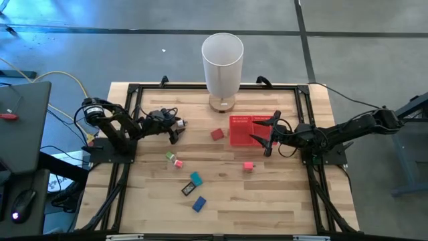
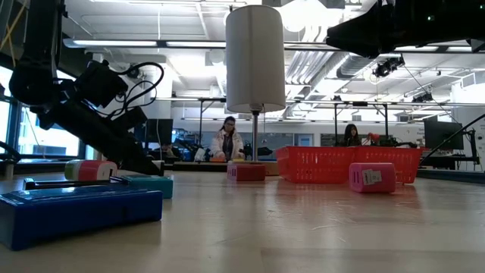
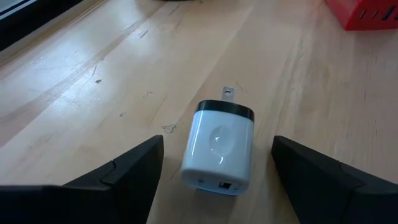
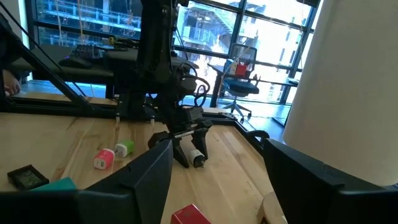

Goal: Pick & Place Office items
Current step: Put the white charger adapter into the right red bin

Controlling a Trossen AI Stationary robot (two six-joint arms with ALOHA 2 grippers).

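A white charger plug [image 3: 217,149] with a black band lies flat on the table, its prong pointing away from my left gripper. That gripper [image 3: 217,186] is open and low at the table's left, one finger on either side of the plug, a gap showing on both sides. My right gripper [image 1: 266,134] hovers open and holds nothing, above the red mesh tray [image 1: 242,124]. Other office items lie loose on the wood: a red piece [image 1: 217,134], a pink one [image 1: 248,166], a green and pink pair [image 1: 174,159], and teal [image 1: 195,178], black [image 1: 188,190] and blue [image 1: 199,203] pieces.
A tall white cylinder [image 1: 222,63] stands at the table's far middle, just beyond the red tray. A black frame [image 1: 127,134] runs along the table's edges. Bare wood lies at the near right. People sit in the room behind the table.
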